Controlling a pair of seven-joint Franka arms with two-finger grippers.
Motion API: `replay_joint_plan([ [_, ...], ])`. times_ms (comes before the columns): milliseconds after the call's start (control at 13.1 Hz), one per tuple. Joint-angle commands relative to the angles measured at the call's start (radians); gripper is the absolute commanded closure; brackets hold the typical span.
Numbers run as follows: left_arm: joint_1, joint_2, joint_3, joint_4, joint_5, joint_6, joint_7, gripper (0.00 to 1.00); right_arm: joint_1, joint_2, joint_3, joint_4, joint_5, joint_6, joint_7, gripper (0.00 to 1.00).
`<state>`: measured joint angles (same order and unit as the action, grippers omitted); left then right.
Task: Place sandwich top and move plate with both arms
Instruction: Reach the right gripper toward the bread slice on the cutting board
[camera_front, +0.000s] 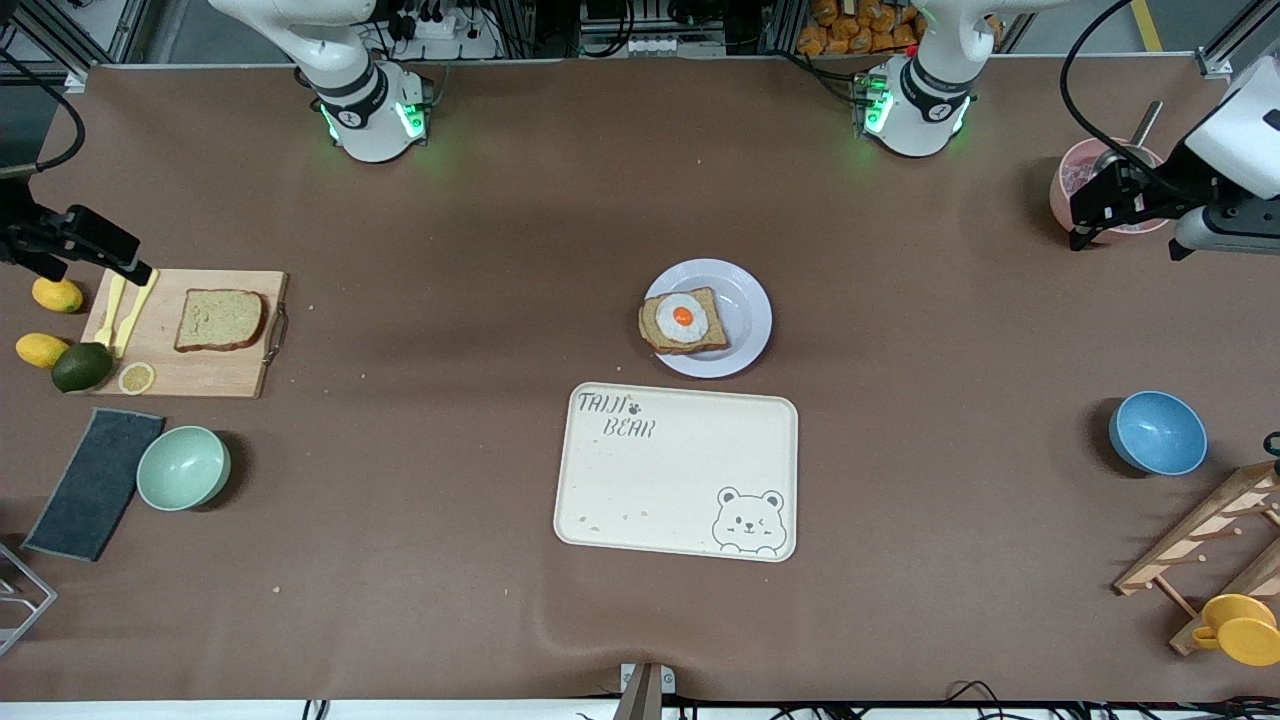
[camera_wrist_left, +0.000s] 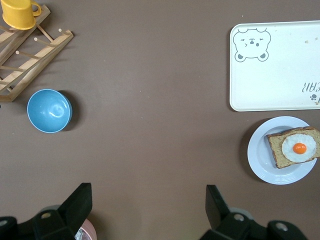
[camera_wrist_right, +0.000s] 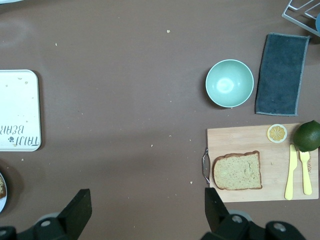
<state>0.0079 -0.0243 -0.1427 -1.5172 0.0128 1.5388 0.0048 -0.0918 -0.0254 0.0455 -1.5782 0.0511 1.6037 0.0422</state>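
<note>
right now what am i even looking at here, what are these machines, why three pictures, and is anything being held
Two white robot arms work at a brown table. One picture looks down from a high camera facing them; the others come from cameras on each wrist. The left gripper hangs open over a pink bowl; the right gripper hangs open over the cutting board. Neither holds anything. The plain bread slice lies on that board. Mid-table, egg-topped bread sits on a plate, beside the bear tray.
</note>
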Motion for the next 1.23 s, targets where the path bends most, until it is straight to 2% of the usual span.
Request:
replay_joint_plan([
  [0,0.0,-0.005,-0.001,-0.001,-0.004,0.004,-0.003,0.0,-0.013,-0.01,0.008,-0.002,-0.013,0.001,-0.016,0.0],
  [460,-0.005,-0.002,-0.001,0.002,-0.007,0.004,-0.008,0.0,-0.032,0.022,0.007,-0.002,0.002,-0.007,-0.008,0.0],
  [843,-0.005,0.021,-0.001,0.002,-0.008,0.003,0.0,0.0,-0.054,0.125,0.007,-0.002,0.004,-0.005,-0.005,0.0],
  [1073,0.013,0.055,0.009,-0.006,-0.13,0.004,0.015,0.0,-0.087,0.202,0.007,-0.011,0.003,-0.022,-0.004,0.0],
  [1149,0.017,0.063,0.011,-0.009,-0.137,0.006,0.02,0.0,-0.104,0.212,0.007,-0.01,0.0,-0.024,-0.007,0.0],
])
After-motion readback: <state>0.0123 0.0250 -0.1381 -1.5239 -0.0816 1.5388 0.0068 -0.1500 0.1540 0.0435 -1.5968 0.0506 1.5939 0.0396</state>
